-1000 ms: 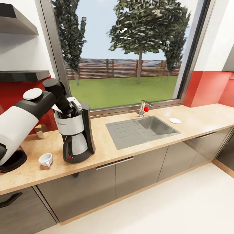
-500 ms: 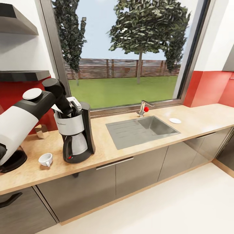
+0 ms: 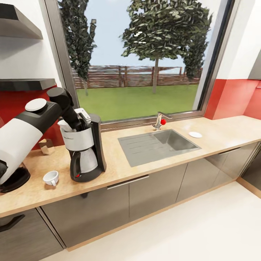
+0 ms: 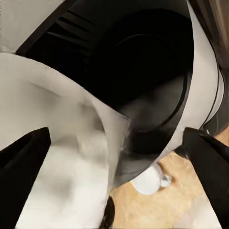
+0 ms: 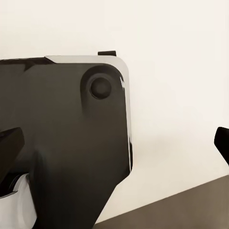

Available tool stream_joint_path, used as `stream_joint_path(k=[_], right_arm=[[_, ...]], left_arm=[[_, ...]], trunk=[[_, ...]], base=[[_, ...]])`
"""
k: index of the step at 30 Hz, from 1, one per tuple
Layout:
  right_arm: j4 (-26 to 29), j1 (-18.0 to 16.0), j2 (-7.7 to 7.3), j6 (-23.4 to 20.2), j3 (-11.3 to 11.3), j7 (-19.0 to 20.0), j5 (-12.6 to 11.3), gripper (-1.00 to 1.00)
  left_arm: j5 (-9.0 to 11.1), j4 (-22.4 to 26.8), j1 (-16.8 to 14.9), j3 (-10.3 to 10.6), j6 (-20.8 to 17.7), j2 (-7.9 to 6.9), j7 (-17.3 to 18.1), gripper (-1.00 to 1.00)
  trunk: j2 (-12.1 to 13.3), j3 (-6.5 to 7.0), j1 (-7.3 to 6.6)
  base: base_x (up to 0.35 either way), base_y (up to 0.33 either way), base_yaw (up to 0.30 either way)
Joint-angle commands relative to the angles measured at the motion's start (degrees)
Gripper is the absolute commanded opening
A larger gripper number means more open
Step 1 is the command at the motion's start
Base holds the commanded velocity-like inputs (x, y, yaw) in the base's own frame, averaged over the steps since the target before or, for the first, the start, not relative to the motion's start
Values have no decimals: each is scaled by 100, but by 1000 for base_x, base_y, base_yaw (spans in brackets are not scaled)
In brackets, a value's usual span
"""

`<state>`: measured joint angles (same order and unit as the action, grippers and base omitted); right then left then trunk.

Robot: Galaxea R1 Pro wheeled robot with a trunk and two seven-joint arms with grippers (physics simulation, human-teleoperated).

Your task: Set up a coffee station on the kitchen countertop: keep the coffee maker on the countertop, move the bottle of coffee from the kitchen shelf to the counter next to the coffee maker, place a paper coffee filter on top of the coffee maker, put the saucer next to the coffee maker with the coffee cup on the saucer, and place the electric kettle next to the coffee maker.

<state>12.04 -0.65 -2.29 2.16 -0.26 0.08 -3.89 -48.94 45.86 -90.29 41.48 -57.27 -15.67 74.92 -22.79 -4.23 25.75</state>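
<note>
The black and silver coffee maker (image 3: 85,148) stands on the wooden countertop (image 3: 145,170), and my left gripper (image 3: 79,122) hovers right over its top. In the left wrist view my left gripper (image 4: 117,152) is open, its dark fingertips (image 4: 24,162) wide apart. The white paper filter (image 4: 62,152) lies between them, over the rim of the coffee maker's round black basket (image 4: 143,81). The filter (image 3: 63,125) shows as a white edge at the top's left side. A white coffee cup (image 3: 50,177) sits left of the machine. The white saucer (image 3: 195,135) lies right of the sink. My right gripper (image 5: 114,143) is open and holds nothing.
A steel sink (image 3: 157,145) with a red-knobbed tap (image 3: 159,121) is set in the counter under the window. A small brown jar (image 3: 46,146) stands by the red wall. A round black object (image 3: 12,179) sits at the far left, partly behind my arm. Dark shelves (image 3: 21,84) hang above.
The left arm has edged slightly to the left over the coffee maker, and more of the white filter now shows at the top's left rim. Nothing else has moved.
</note>
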Motion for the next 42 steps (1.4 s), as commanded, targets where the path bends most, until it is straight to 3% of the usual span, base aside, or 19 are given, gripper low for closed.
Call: stream_joint_path(k=[1, 26, 31, 40, 42], right_arm=[[-3, -5, 0, 21, -1, 1, -41, 100], [-8, -5, 0, 20, -1, 1, -41, 100], [-9, -5, 0, 21, -1, 1, -41, 100], [-9, -5, 0, 20, -1, 1, -41, 100], [-9, -5, 0, 20, -1, 1, -41, 100]], left_arm=[[-48, 10, -9, 19, -47, -6, 57, 100], [-32, 7, -45, -41, -68, 3, 57, 100], [-39, 10, -73, -366, -67, 16, 47, 100], [-50, 84, -143, -1396, -64, 37, -27, 100], [-51, 118, -154, -1543, -65, 38, -44, 100]], trunk=[[-13, -13, 4], [-13, -13, 4], [-13, -13, 4], [-13, -13, 4], [-13, -13, 4]], base=[[0, 0, 0], [0, 0, 0], [0, 0, 0], [0, 0, 0], [0, 0, 0]])
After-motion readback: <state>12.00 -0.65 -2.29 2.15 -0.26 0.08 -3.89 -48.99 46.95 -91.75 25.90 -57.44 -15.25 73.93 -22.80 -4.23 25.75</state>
